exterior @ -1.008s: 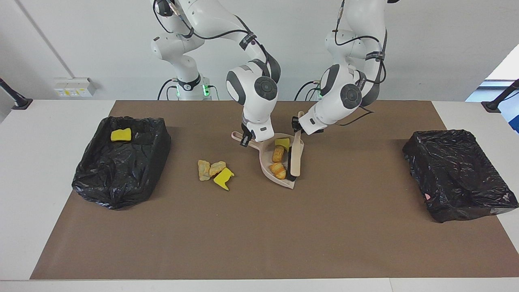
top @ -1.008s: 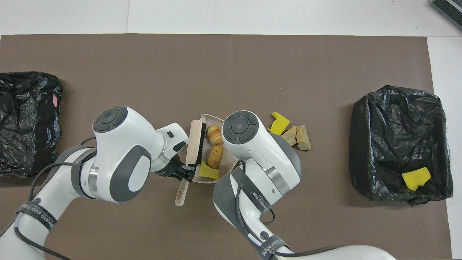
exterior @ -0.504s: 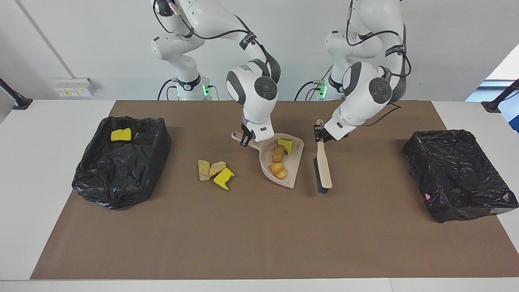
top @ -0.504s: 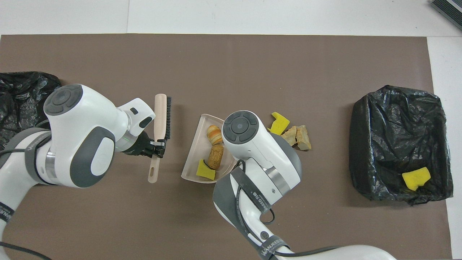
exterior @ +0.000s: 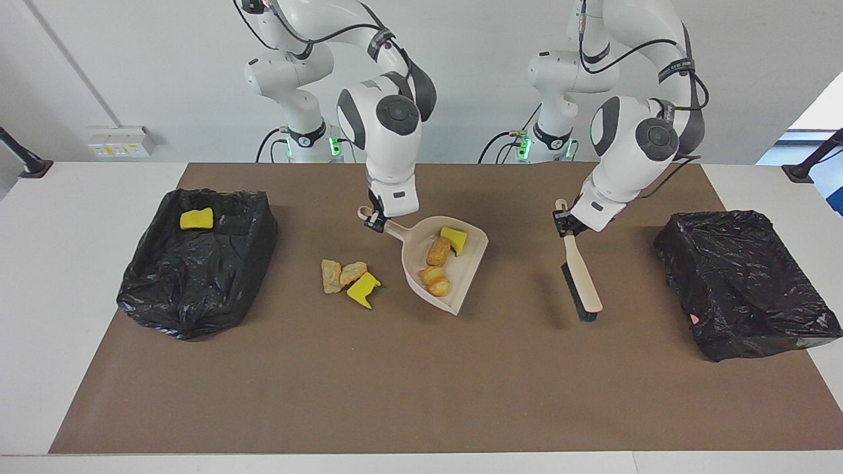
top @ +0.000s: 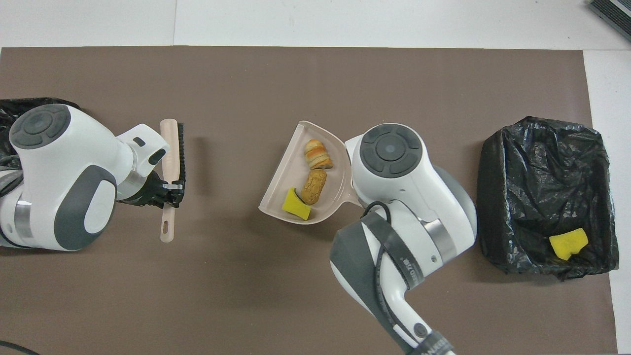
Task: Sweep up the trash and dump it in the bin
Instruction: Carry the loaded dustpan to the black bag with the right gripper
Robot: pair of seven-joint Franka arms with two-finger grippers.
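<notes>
I have the right gripper (exterior: pixel 374 222) clenched on the handle of the dustpan (exterior: pixel 454 276), and the pan hangs tilted just off the brown mat (exterior: pixel 421 395), its mouth pointing toward the left arm's end. Inside the pan, just out from my grip, lie a yellow sponge bit (exterior: pixel 454 239) and two bread lumps (exterior: pixel 436 263). On the mat below and a little toward the right arm's end from that gripper sits loose trash (exterior: pixel 349 278): two tan lumps and a yellow sponge chunk touching one another. Further toward that end stands a black-lined bin (exterior: pixel 197 263) with one yellow sponge piece (exterior: pixel 196 218) in it.

My left gripper (exterior: pixel 563 224) grips the brush (exterior: pixel 581 280) by its handle, bristle end slanting down to the mat. A second black-lined bin (exterior: pixel 744 283) lies toward the left arm's end from that gripper.
</notes>
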